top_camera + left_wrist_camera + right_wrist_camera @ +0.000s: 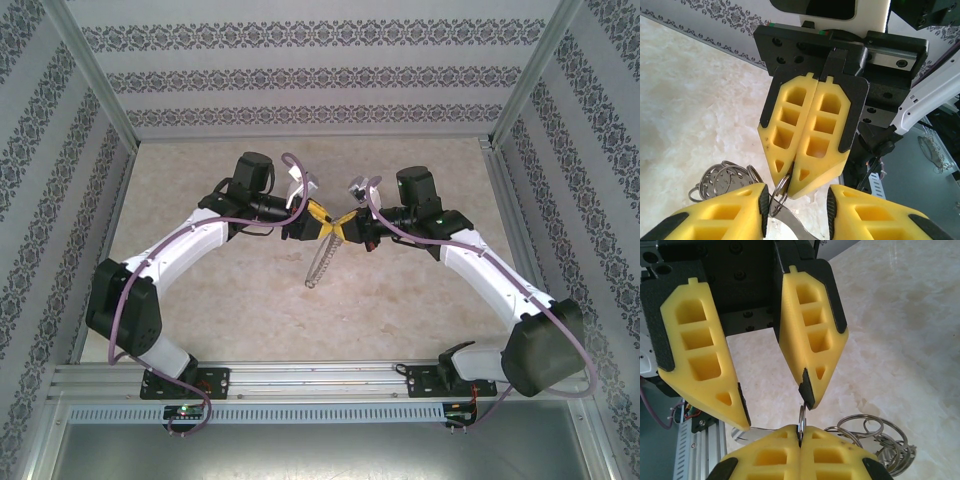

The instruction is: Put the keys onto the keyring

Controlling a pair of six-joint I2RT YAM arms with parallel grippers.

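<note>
The keys' heads are hard to pick out. A flat metal strip (756, 432), cut off between the left gripper's fingers, may be a key shaft. The right gripper (800, 437) is clamped on a small ring (801, 415), and the keyring (320, 262) dangles below it. The left gripper (776, 411), its jaws apart, faces it tip to tip, with one fingertip (809, 392) touching that ring. Both arms bow inward over the table (250, 300).

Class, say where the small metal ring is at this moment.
In the left wrist view the small metal ring is pinched at the tips of the shut right pincer, between the open fingers of the left pincer.
</note>
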